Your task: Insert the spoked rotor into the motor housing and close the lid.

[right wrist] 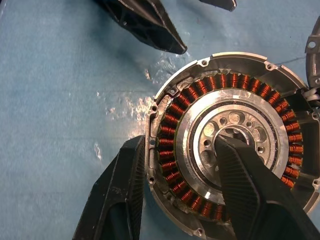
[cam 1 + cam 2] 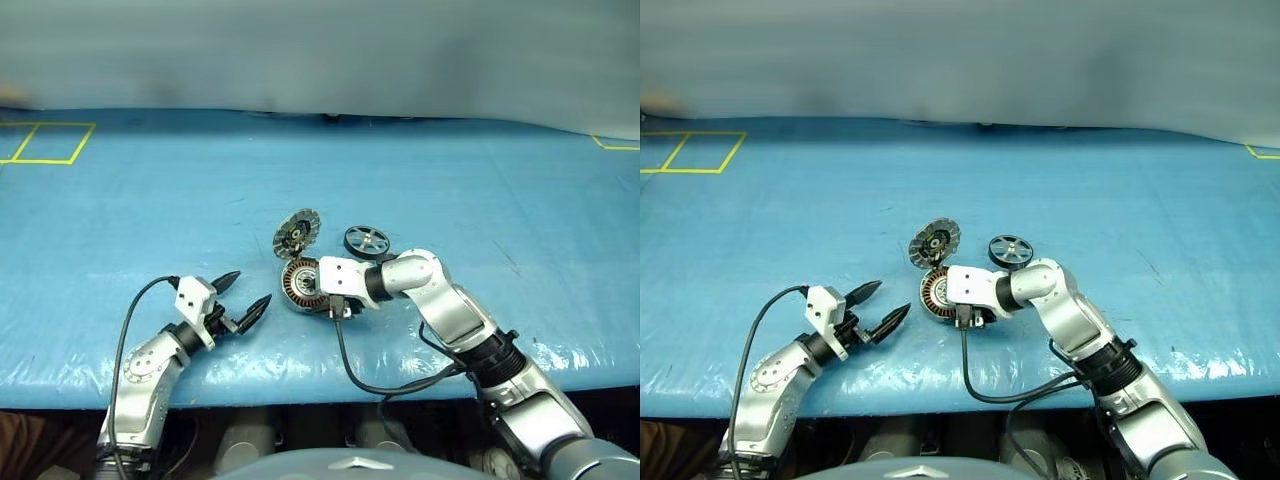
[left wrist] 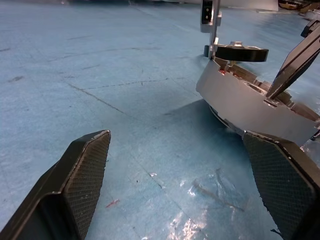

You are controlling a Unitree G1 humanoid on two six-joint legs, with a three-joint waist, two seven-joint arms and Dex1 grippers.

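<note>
Right end effector (image 1: 182, 192) gripping motor housing (image 1: 227, 145) wall, left end effector (image 2: 247, 291) wide, beside it

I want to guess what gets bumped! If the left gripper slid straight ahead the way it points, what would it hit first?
Probably the motor housing, tilted up off the blue table; it lies just ahead of the open left gripper.

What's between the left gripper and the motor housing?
Nothing: in the left eye view, bare blue table cover lies between the open left gripper and the motor housing.
</note>
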